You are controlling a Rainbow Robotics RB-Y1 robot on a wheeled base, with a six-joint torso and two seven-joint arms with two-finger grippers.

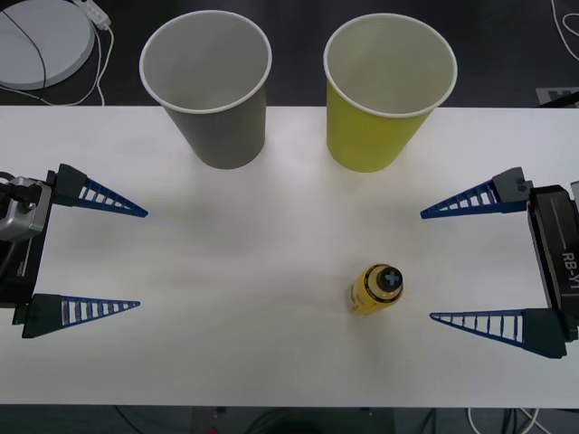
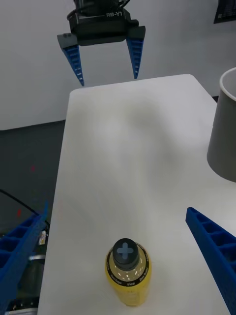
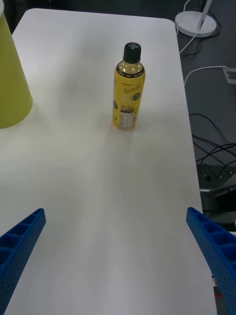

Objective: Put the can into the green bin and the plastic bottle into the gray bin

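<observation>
The plastic bottle, small and yellow with a dark cap, stands upright on the white table, right of centre toward the near side. At the far edge stand the gray bin on the left and the green bin on the right, both upright with nothing showing inside. My right gripper is open just right of the bottle, level with it and apart from it. My left gripper is open at the table's left side, far from the bottle. The can is out of view.
A white round base with a cable lies on the dark floor beyond the table's far left corner. More cables trail on the floor past the table's right edge. Bare tabletop stretches between my left gripper and the bottle.
</observation>
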